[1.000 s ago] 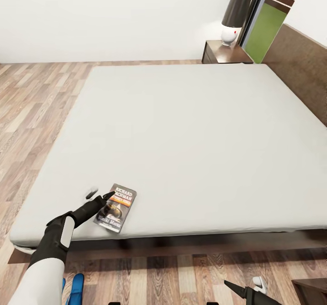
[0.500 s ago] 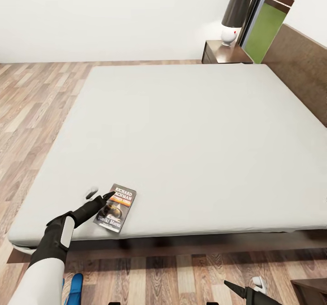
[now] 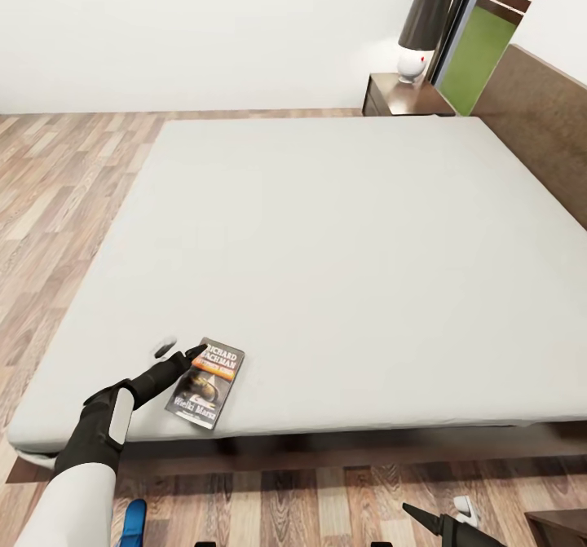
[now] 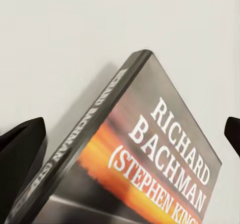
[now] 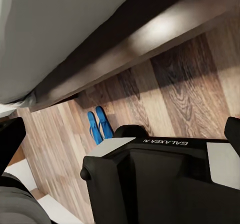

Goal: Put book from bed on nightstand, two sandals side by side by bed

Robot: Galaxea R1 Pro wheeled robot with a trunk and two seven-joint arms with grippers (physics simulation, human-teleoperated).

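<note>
Before you lies the bed (image 3: 342,237), a big low platform with a plain light-grey mattress and a dark wooden headboard (image 3: 542,127) on its right side. Around it you see the light brown plank floor (image 3: 57,180). At the far corner of the bed stands the nightstand (image 3: 403,96), dark brown and glossy on top, and it carries a lamp (image 3: 421,33) with a dark shade and a white base.

The book (image 3: 205,382) lies flat on the mattress, near the edge that is close to you, toward the left. It is a thin paperback with a dark cover; you can read "Richard Bachman" in white letters, below it an orange band, and "Wielki Marsz" at the lower end. In the left wrist view the book (image 4: 150,159) fills the space between the two dark fingers.

Your left gripper (image 3: 181,350) is spread wide, with one finger near the book's upper left corner and the other over bare mattress. Your right gripper (image 3: 440,516) is low above the floor, also spread apart and holding nothing.

The two sandals (image 5: 99,125), bright blue and thin, lie together on the floor close to the bed frame; one blue tip (image 3: 133,522) shows beside your left arm.
</note>
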